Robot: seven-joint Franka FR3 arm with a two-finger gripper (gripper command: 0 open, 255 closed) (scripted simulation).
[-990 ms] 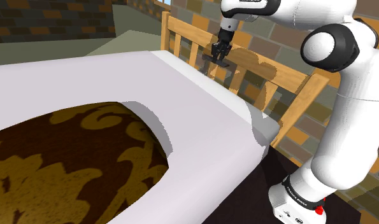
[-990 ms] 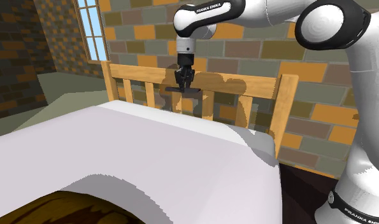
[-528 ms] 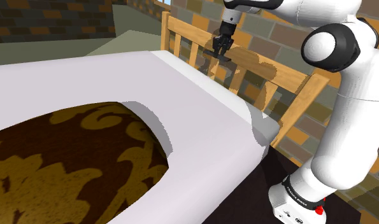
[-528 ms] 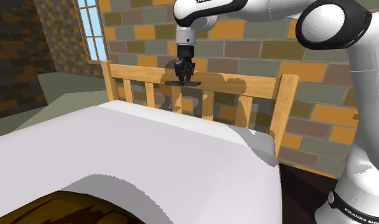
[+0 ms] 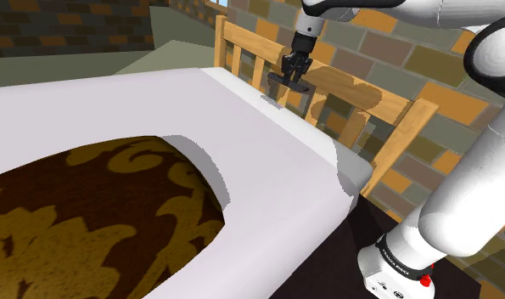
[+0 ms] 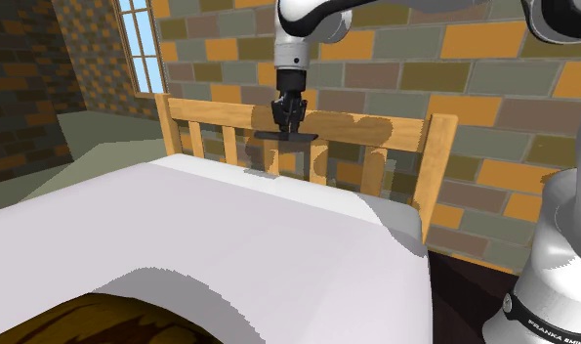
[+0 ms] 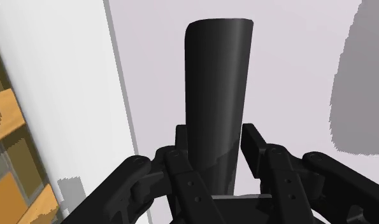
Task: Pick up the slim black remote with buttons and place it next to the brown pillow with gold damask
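Holding the black remote (image 7: 217,89) clear of the bed, my gripper (image 7: 217,145) has both fingers (image 7: 254,143) clamped around its middle. The remote juts out past them over the white sheet (image 7: 67,76).

In the second exterior view the remote (image 6: 303,137) hangs in front of the wooden headboard (image 6: 376,129), above the head end of the bed (image 6: 229,225). It sits slightly lower, and a touch further toward that view's right, than half a second ago.

The bigger change is the arm. Its dark elbow has swung up and out toward the shoulder view's right edge, while the gripper (image 5: 290,75) has barely shifted.

The brown pillow with gold damask (image 5: 89,221) lies well apart from the remote, at the shoulder view's lower left.
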